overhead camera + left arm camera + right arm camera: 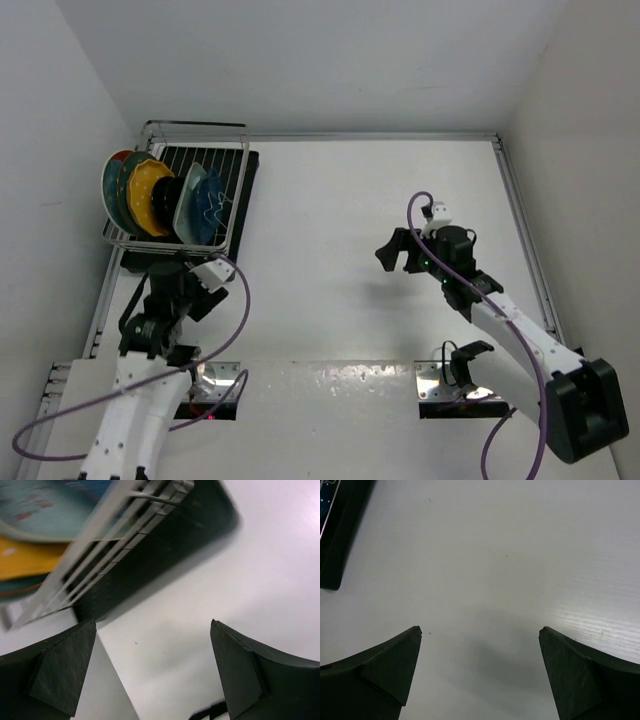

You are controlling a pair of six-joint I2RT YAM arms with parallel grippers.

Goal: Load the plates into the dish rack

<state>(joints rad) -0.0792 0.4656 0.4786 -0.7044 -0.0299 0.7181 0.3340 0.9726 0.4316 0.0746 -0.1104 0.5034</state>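
Dish rack [240,195]: wire, on a black mat [165,550], far left corner of the desk [330,200].
Plates [150,195]: teal, yellow, black and blue, standing on edge side by side in the rack.
Left pincer [152,625]: fingers apart, holding nothing, just beside the rack's near end.
Right pincer [397,250]: fingers apart, holding nothing, above bare desk, well apart from the rack.

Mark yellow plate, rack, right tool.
Yellow plate [145,193]: top view, its face.
Rack [196,125]: top view, back rail.
Right tool [396,262]: top view, between fingertips.
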